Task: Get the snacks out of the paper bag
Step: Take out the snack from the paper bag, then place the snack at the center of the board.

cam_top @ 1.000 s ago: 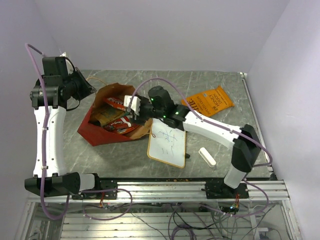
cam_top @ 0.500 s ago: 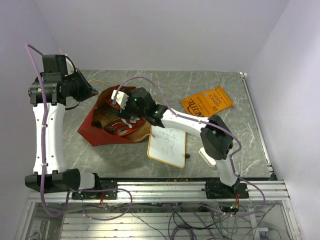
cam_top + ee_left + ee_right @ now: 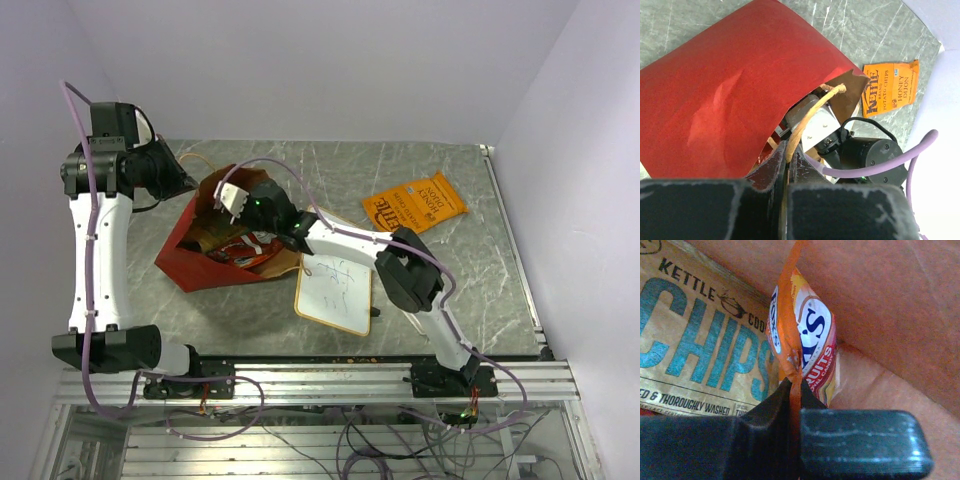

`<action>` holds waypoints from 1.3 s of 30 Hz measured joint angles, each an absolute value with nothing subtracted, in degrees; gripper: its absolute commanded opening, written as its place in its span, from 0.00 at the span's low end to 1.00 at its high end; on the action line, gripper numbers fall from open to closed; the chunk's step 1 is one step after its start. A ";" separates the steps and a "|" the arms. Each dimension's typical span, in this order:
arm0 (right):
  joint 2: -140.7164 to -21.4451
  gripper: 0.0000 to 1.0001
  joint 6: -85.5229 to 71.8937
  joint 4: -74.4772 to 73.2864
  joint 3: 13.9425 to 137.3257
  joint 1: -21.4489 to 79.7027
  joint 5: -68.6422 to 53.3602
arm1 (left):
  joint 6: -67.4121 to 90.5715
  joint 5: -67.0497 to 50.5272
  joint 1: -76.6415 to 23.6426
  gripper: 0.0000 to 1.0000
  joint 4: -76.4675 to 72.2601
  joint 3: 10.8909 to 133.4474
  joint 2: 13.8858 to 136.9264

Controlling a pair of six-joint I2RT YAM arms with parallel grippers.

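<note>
Since a second ago our right gripper (image 3: pixel 792 390) has reached left into the paper bag (image 3: pixel 176 264) and pinched shut on a candy packet (image 3: pixel 812 335) inside it, which only its wrist camera shows. Farther left, our left gripper (image 3: pixel 787 158) clamps the string handle (image 3: pixel 812 112). Next, we judge: lift the packet clear.

A grey, marble-veined counter (image 3: pixel 500 270) is seen. A wood-framed whiteboard (image 3: pixel 335 295) is laid flat on it near the front edge, slightly skewed, with faint scribbles on its face. To the left of the whiteboard, a red paper bag (image 3: pixel 185 262) is laid on its side. Its brown-lined mouth is turned toward the whiteboard and ends just beside the whiteboard's far left corner. Behind and to the right of the whiteboard, close to it, an orange Kettle Brand Honey Dijon chip packet (image 3: pixel 415 204) is laid flat, label up.
</note>
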State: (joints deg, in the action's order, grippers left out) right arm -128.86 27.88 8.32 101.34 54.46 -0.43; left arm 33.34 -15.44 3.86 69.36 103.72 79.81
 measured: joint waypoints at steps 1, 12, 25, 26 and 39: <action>-128.86 0.00 27.83 8.23 101.58 54.46 -0.43 | 33.19 -15.40 3.68 0.07 69.45 104.01 80.09; -117.01 0.00 23.99 7.84 93.12 54.39 -7.81 | 32.82 -15.40 3.38 0.07 69.80 104.64 80.42; -88.01 0.00 18.44 7.29 74.67 54.68 -17.08 | 33.23 -15.59 3.38 0.07 69.60 103.85 80.14; -85.97 0.00 18.55 6.72 73.73 54.65 -16.86 | 33.28 -15.66 3.38 0.07 69.60 103.59 80.03; -64.29 0.00 27.55 1.69 66.52 49.69 11.14 | 33.34 -15.88 3.38 0.07 69.71 101.38 78.32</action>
